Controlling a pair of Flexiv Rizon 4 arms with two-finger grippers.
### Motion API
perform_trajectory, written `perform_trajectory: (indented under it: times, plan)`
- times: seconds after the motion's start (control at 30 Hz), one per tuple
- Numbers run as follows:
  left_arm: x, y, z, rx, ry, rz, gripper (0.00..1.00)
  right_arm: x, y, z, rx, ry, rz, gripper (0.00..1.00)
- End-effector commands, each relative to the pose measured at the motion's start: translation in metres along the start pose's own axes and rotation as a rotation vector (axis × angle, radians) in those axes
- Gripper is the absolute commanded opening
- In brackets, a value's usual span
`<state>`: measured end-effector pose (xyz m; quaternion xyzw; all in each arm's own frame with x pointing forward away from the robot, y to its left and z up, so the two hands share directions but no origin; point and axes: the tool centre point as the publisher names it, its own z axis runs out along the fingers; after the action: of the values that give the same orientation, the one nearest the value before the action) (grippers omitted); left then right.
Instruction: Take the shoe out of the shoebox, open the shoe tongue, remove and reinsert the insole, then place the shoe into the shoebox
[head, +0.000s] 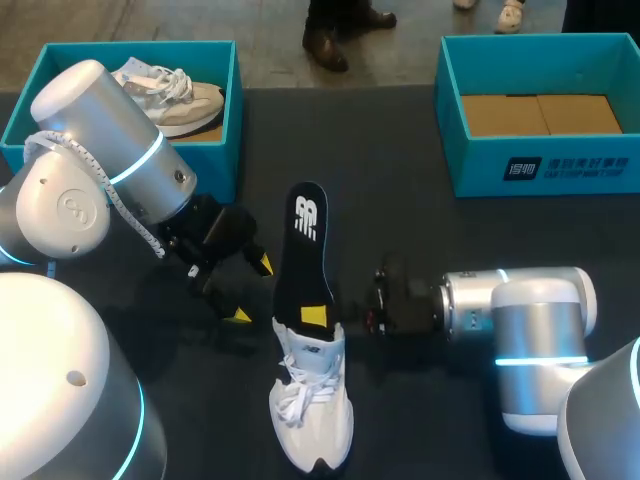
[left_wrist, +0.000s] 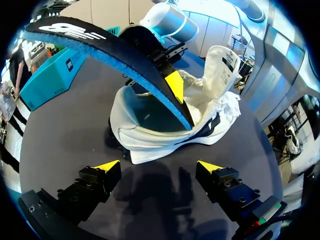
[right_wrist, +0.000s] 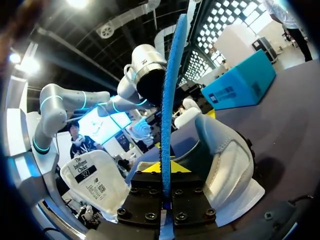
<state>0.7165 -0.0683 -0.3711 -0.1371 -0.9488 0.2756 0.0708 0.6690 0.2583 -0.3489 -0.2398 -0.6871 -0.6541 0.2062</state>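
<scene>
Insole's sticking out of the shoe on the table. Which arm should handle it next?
Right. The right gripper is shut on the insole, whose lower end sits in the white shoe. The left gripper is open beside the shoe, holding nothing; it could perhaps steady the shoe.

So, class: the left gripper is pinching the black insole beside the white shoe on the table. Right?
Not the left: the right gripper pinches the black insole, as the right wrist view shows. The white shoe is on the table.

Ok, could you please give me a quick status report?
Left gripper open, apart from shoe. Right gripper shut on insole, one end inside shoe. Nothing blocking.
</scene>
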Motion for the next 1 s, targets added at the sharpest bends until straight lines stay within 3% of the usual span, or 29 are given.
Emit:
perform_trajectory:
  times: [0.03, 0.2, 0.4, 0.8, 1.0]
  plan:
    - [0.0, 0.0, 0.0, -0.002, -0.001, 0.0, 1.0, 0.002, 0.0, 0.004, 0.007, -0.006, -0.001, 0.0]
    - [0.0, 0.0, 0.0, -0.002, -0.001, 0.0, 1.0, 0.002, 0.004, 0.006, 0.01, -0.007, -0.008, 0.0]
    - [0.0, 0.0, 0.0, -0.002, -0.001, 0.0, 1.0, 0.001, 0.006, 0.006, 0.014, -0.007, -0.012, 0.11]
    - [0.0, 0.0, 0.0, -0.002, -0.001, 0.0, 1.0, 0.003, 0.01, 0.005, 0.018, -0.012, -0.017, 0.11]
    - [0.0, 0.0, 0.0, -0.002, -0.001, 0.0, 1.0, 0.003, 0.014, 0.005, 0.023, -0.015, -0.026, 0.22]
